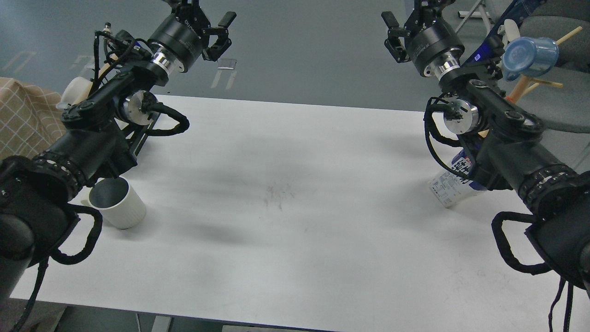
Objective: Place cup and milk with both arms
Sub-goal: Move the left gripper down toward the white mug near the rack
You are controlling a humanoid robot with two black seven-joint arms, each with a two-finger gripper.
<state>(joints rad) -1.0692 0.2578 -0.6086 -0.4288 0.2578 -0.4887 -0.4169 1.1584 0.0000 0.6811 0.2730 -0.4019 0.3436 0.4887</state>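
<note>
Sitting low under each raised, seemingly empty tool (216, 30) (398, 34): cup (117, 203) left, milk (454, 184) right; finger spread unclear.

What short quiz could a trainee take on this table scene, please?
1. True or false: the off-white ribbed ceramic mug stands upright on the white table.
2. Which arm partly hides the blue and white milk carton: A left, B right?
3. Fill in: the left tool and the right tool hold ____.

Key
1. True; its dark inside faces up.
2. B; the right arm covers the carton's upper part.
3. Nothing; both tools are raised above the far edge, jaws open and empty.
</note>
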